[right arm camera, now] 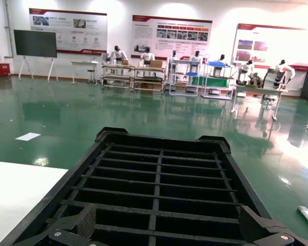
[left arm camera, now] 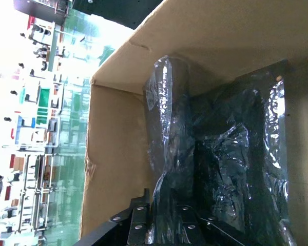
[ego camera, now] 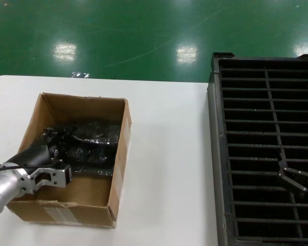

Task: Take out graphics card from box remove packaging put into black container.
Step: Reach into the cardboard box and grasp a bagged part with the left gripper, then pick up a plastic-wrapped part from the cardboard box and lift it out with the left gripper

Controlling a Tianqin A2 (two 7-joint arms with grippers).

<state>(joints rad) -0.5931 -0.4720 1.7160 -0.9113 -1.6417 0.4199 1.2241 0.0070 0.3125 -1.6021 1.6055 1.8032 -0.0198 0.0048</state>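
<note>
The brown cardboard box (ego camera: 120,154) sits on the white table at my left. Inside lies the shiny grey packaging bag (ego camera: 95,146), also in the left wrist view (left arm camera: 231,164). The graphics card shows only as a dark shape inside the bag. My left gripper (ego camera: 52,141) reaches into the box and is closing on a raised fold of the bag (left arm camera: 167,225). The black container (ego camera: 267,154) with ribbed slots stands at my right. My right gripper (ego camera: 286,174) hovers open and empty above its slots (right arm camera: 159,233).
The white table (ego camera: 169,169) lies between the box and the container. The box's near wall (ego camera: 61,210) and side walls surround my left gripper. Green floor lies beyond the table's far edge.
</note>
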